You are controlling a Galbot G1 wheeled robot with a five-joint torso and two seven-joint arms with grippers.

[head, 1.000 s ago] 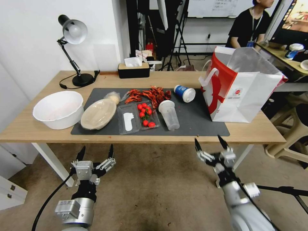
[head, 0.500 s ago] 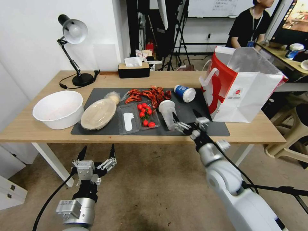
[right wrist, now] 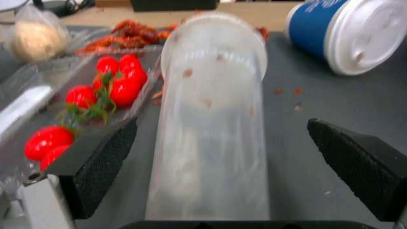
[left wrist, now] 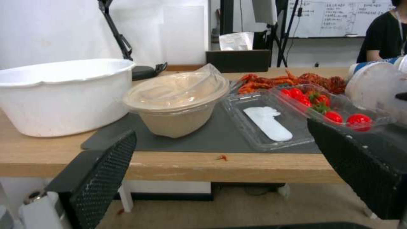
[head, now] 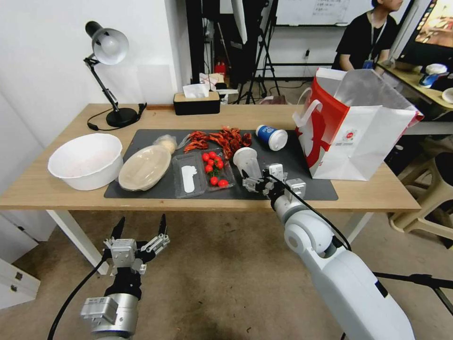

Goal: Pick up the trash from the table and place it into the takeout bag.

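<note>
Trouble could come easily at this stage: the clear plastic cup [right wrist: 212, 127] lies on its side on the dark mat [head: 283, 174], and I'd guess a thin, round wall like that could roll off toward the clamshell of cherry tomatoes [head: 214, 170] if one finger arrives first. A hard squeeze might buckle it, too. The right hand [head: 265, 182] is low over the front of the worktop [head: 377, 193], fingers spread wide and holding nothing, and in the right wrist view the cup runs straight down the gap between them, its closed end nearest the palm, its mouth pointing away toward the crayfish shells [head: 222, 138]. Neither finger pad touches the cup that I can make out; the one on the tomato side sits closer.

Beyond the cup, the blue paper cup [head: 271, 137] lies tipped over too, lid on. The takeout bag [head: 358, 132] stands upright at the right end of the worktop, near the cup. The beige lidded container [left wrist: 178, 101] waits beside the white bowl [head: 85, 160]. The left hand [head: 139, 231] hangs in front of the worktop edge, open, empty.
</note>
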